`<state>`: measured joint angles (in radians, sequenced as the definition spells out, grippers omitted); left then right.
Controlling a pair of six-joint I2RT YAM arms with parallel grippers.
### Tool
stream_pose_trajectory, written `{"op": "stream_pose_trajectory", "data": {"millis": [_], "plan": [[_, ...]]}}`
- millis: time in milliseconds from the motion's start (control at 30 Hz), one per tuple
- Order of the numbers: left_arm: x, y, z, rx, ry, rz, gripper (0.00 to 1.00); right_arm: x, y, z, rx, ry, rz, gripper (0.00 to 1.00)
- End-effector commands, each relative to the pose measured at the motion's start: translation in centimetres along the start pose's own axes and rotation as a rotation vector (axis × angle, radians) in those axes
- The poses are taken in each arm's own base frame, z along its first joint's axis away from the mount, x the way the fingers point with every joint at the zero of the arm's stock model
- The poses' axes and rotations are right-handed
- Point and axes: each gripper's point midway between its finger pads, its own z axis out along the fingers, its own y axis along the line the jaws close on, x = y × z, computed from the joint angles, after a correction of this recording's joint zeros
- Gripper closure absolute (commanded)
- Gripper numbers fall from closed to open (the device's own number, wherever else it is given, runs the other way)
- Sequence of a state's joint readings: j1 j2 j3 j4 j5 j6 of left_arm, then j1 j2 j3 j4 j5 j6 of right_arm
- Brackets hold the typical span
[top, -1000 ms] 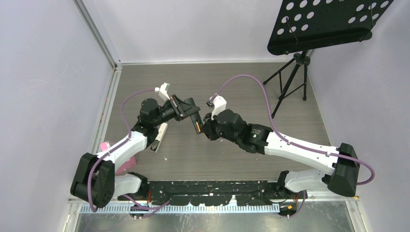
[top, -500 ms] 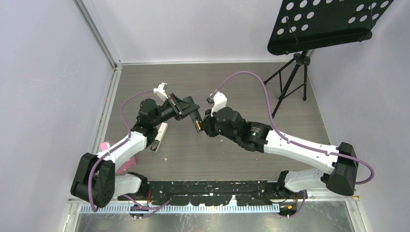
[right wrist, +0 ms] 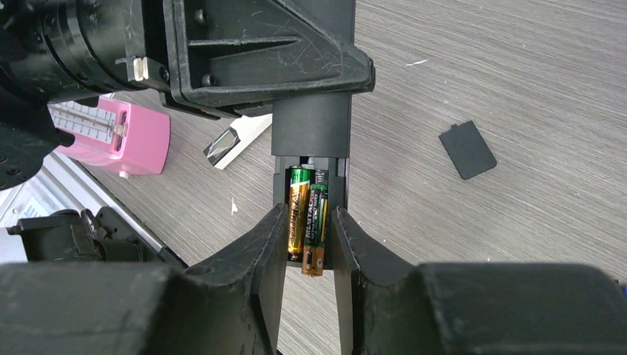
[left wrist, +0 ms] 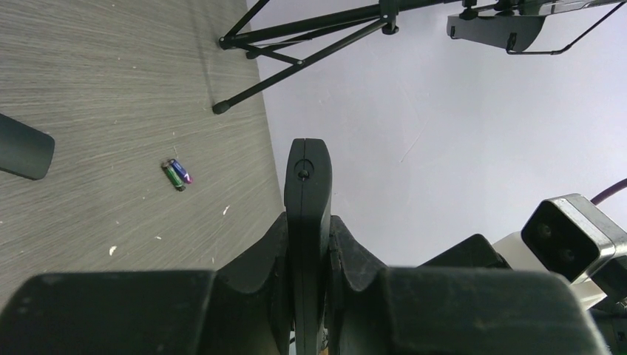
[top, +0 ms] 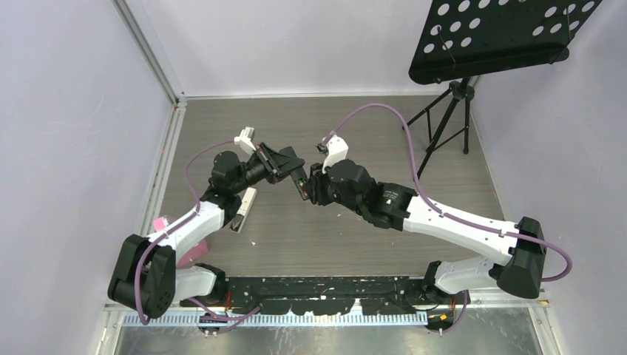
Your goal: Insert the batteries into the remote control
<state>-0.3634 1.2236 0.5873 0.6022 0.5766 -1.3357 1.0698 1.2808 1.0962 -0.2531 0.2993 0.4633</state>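
The remote (right wrist: pixel 311 126) hangs above the middle of the table (right wrist: pixel 480 59), gripped edge-on by the left gripper (left wrist: pixel 308 222), whose fingers are closed tight on its sides; the left gripper is on its left, and the right gripper (right wrist: pixel 309 222) meets it from the right and near side. The open battery bay faces the right wrist. Two batteries lie side by side in the bay, their long axes along the remote's; the first cell (right wrist: pixel 298 211) sits within the bay; the second cell (right wrist: pixel 316 225) has its gold end poking out past the bay's end, so I judge it not fully seated.

The right gripper's jaws stand partly open, one finger on each side of the remote's end, with a thin gap on both sides of the second cell; they seem to hold nothing, though I cannot tell whether the fingers brush the remote's edges.

The relation that matters: the second cell lies straight ahead of the right gripper, between its fingers, with its axis in line with them; the right arm is the nearer, and the left only steadies the remote. The next move probably calls for a push along that axis and down into the bay; a skewed push could pop the cell out.

The cover (right wrist: pixel 466 150) lies flat on the table, apart from the remote; two spare cells (left wrist: pixel 176 174), green and purple-blue, lie touching each other on the table.
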Motion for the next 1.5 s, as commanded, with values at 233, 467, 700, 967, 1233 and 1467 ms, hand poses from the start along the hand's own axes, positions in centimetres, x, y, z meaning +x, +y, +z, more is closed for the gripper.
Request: {"op": "stream_pose_trajectory", "data": {"millis": [233, 467, 700, 967, 1233, 1467], "plan": [[-0.6, -4.4, -0.6, 0.124, -0.029, 0.027, 0.98, -3.9, 0.7, -1.2, 0.031, -0.063, 0.06, 0.56], [-0.7, -4.6, -0.8, 0.124, -0.042, -0.018, 0.97, -5.8, 0.7, -3.2, -0.04, -0.15, 0.297, 0.41], [-1.4, -5.5, -1.3, 0.139, -0.086, -0.111, 0.97, -7.6, 0.1, -5.7, -0.136, -0.33, 0.497, 0.28], [-2.4, -6.1, -1.5, 0.147, -0.146, -0.315, 0.97, -9.2, 3.1, -6.3, -0.369, -0.422, 0.624, 0.25], [-2.2, -7.0, -1.3, 0.179, -0.132, -0.398, 0.98, -9.8, 3.3, -6.3, -0.399, -0.445, 0.692, 0.26], [-2.1, -7.7, -1.0, 0.206, -0.123, -0.39, 0.98, -9.7, 3.4, -6.1, -0.406, -0.433, 0.722, 0.47]]}}
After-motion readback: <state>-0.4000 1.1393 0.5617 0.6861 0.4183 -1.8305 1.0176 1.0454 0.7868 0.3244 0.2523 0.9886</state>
